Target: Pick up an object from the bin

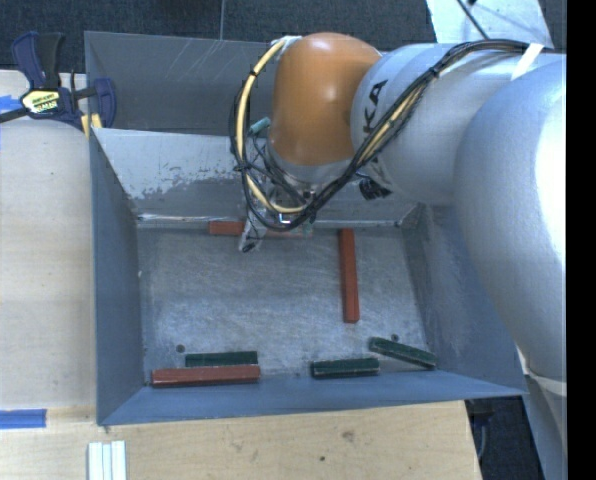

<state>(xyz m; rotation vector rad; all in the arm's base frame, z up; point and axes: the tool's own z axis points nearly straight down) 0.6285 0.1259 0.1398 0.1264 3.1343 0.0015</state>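
Short orange-red flat bar (224, 228) lies on the bin floor at 11 o'clock, lengthwise along the foot of the back wall, touching it or just off it. Its 3 o'clock end runs under the gripper (250, 236), which sits low at that end. This is the likely pick target, judged by closeness alone. Gripper spread or pressed together: cannot tell, since the orange wrist cover (313, 98) and looped cables (278, 193) block the tip from above. Nothing seen pinched.

Outward:
- Long orange-red stick (349, 276) is at 3 o'clock of the gripper, well apart, lying 12-to-6.
- Dark green stick (221, 359) lies along the front wall at 7 o'clock, just beside a red-brown stick (206, 375).
- Second dark green stick (345, 368) is at 5 o'clock.
- Tilted dark green stick (403, 352) is near it, towards 4 o'clock.
- All of these lie on the floor of the grey metal bin (113, 298).

Risks:
- The bar hugs the wall, so there is little room on its 12 o'clock side, and the gripper may hit the sloped wall before closing.
- A grab at the bar's end only could let it pivot and slip out on the lift.
- The bar is thin and flat, so closing too high gets nothing.
- The cables could brush the wall.

Hidden:
- The bar's 3 o'clock end and its full length.
- Whether the gripper touches the bar.
- The bin's 3 o'clock wall and the floor beneath the arm.
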